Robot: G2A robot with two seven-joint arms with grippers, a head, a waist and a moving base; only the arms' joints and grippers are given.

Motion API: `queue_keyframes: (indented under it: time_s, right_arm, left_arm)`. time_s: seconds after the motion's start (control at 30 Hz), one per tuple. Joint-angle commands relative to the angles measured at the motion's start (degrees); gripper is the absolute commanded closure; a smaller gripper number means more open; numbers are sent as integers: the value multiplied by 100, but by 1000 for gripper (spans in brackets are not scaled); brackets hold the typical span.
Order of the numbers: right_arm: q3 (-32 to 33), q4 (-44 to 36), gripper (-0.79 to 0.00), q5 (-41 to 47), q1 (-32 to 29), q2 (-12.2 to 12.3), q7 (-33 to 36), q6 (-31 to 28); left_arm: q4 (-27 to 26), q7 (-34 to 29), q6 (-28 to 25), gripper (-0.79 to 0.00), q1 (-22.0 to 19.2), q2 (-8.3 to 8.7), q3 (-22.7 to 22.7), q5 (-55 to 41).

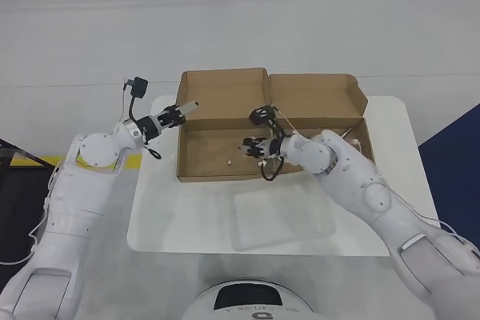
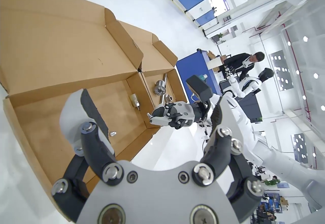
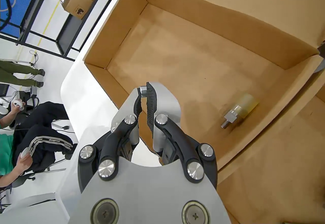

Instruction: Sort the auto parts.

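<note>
I am pinching a small silver part (image 3: 142, 88) between the fingers of my right end effector (image 3: 144, 93), which are pressed together on it. I am holding it above the floor of the left cardboard box (image 1: 212, 152). In that box a metal fitting with a yellowish cap (image 3: 238, 112) is lying on its side near the wall shared with the right cardboard box (image 1: 312, 100). A tiny silver nut (image 2: 113, 133) is sitting apart from it. A round metal piece (image 2: 159, 88) is resting in the right box. My left end effector (image 1: 189, 106) is hovering spread wide at the left box's far outer corner. Both boxes are standing side by side on the white worktop (image 1: 184, 224).
</note>
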Motion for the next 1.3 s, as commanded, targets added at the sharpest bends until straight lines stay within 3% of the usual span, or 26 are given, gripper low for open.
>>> queue_keyframes:
  time_s: [0.0, 0.1, 0.13, 0.33, 0.57, 0.9, 0.93, 1.03, 1.07, 1.17, 1.2, 1.27]
  right_arm:
    - [-41, 121, -9, 17, 51, -54, -4, -3]
    - [-92, 260, -92, 13, 90, -123, 9, 32]
    - [-100, 297, -246, 35, 89, -144, 5, 39]
    - [-25, 371, -428, 49, 79, -195, -67, -33]
    - [990, -498, -379, 97, -504, 155, -738, -770]
    - [3704, -2908, -391, -224, -2978, 891, -1596, -1551]
    - [3979, -3054, -422, -142, -3247, 935, -1679, -1675]
    - [4724, -3197, -754, 295, -3853, 1034, -1793, -2130]
    - [4918, -3199, -785, 473, -3971, 1059, -1753, -2288]
    - [5139, -3180, -785, 682, -4063, 1095, -1598, -2485]
    - [5146, -3182, -626, 680, -4071, 1095, -1601, -2499]
    - [5157, -3178, -707, 696, -4069, 1097, -1586, -2501]
  left_arm:
    - [1, 2, 0, -785, -1, 0, 1, 2]
    - [1, 2, 0, -785, -1, 0, 1, 2]
    - [1, 2, 0, -785, -1, 0, 1, 2]
    - [1, 2, 0, -785, -1, 0, 1, 2]
    - [1, 2, 0, -785, -1, 0, 1, 2]
    - [1, 2, 0, -785, -1, 0, 1, 2]
    - [1, 2, 0, -785, -1, 0, 1, 2]
    - [1, 2, 0, -785, -1, 0, 1, 2]
    - [1, 2, 0, -785, -1, 0, 1, 2]
    - [1, 2, 0, -785, -1, 0, 1, 2]
    - [1, 2, 0, -785, -1, 0, 1, 2]
    - [1, 2, 0, -784, -1, 0, 1, 2]
